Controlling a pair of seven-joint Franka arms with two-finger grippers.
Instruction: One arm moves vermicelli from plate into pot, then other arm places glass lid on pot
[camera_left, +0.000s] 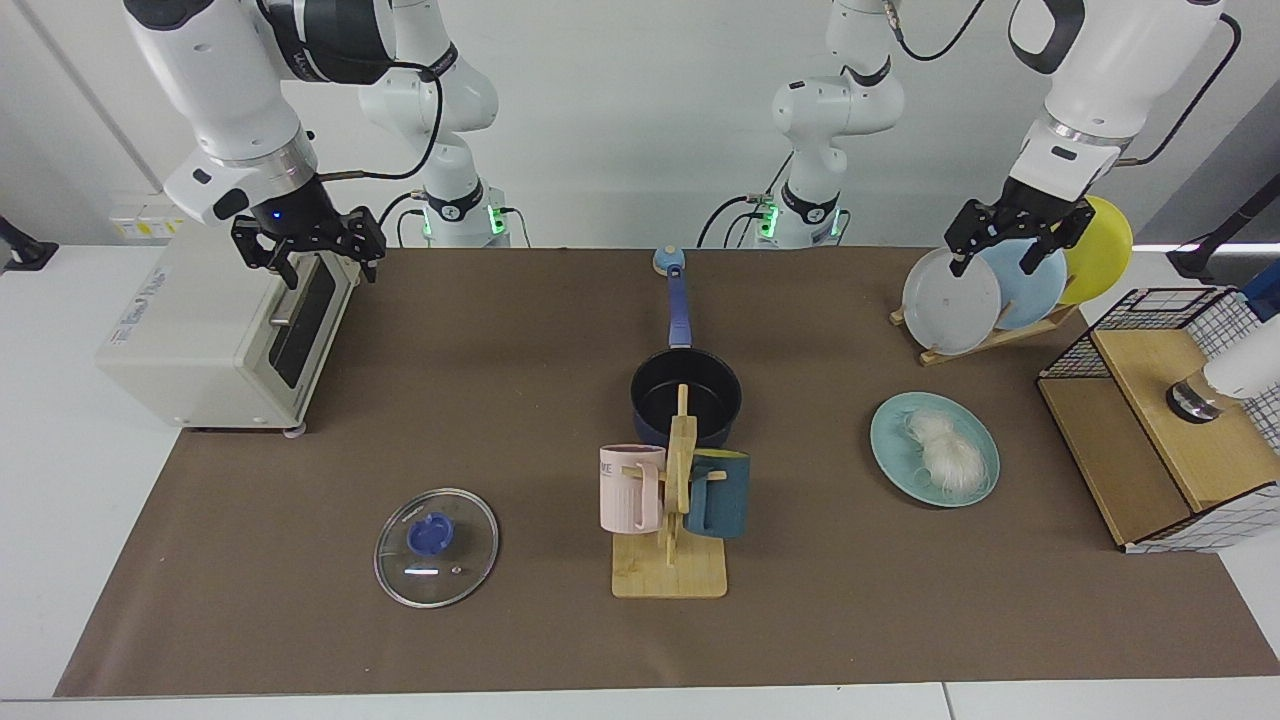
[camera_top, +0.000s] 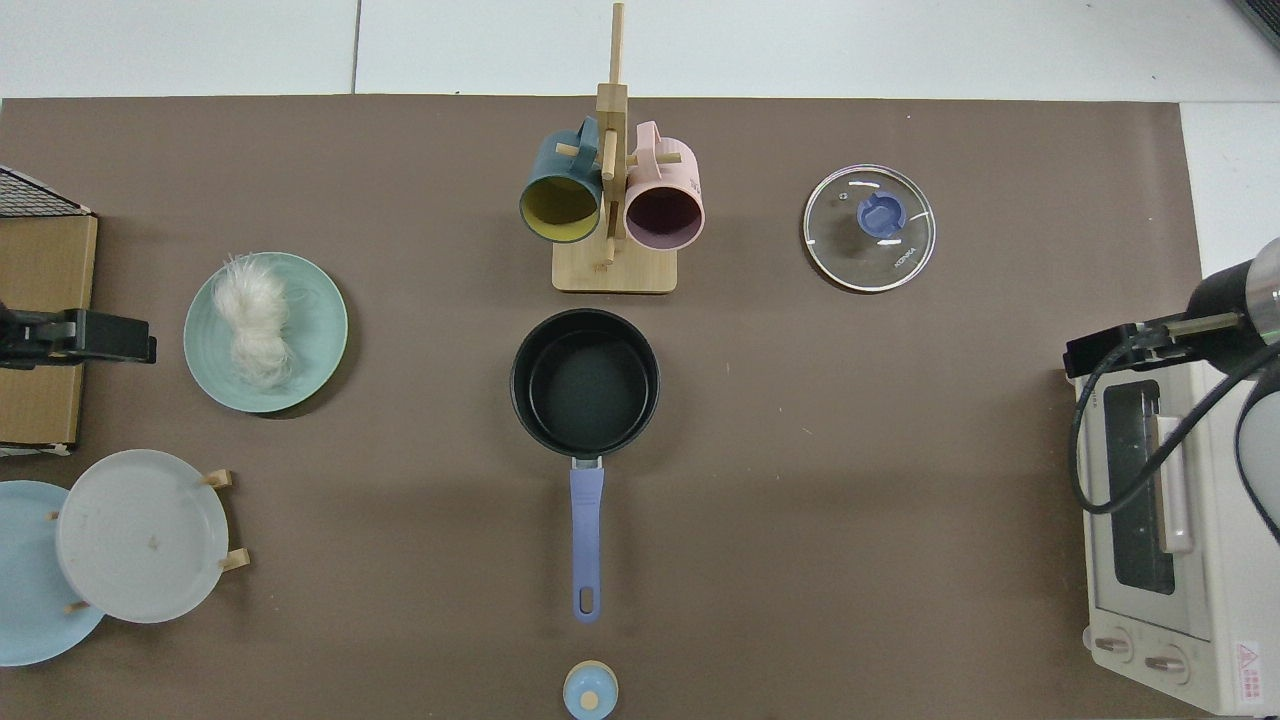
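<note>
Facing view: the left gripper (camera_left: 1007, 250), fingers spread wide and empty, hangs before the racked plates; the right gripper (camera_left: 312, 252), likewise wide, hovers over the toaster (camera_left: 215, 335). Vermicelli (camera_left: 942, 452) lies on the plate (camera_left: 895, 445).

Top view: the pot (camera_top: 585, 382) sits mid-table (empty), the lid (camera_top: 869, 228) flat, well apart.

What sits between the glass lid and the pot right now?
Mostly bare brown mat. In the top view the glass lid and pot have a clear stretch between them; the wooden mug stand stands just beside that line.
</note>
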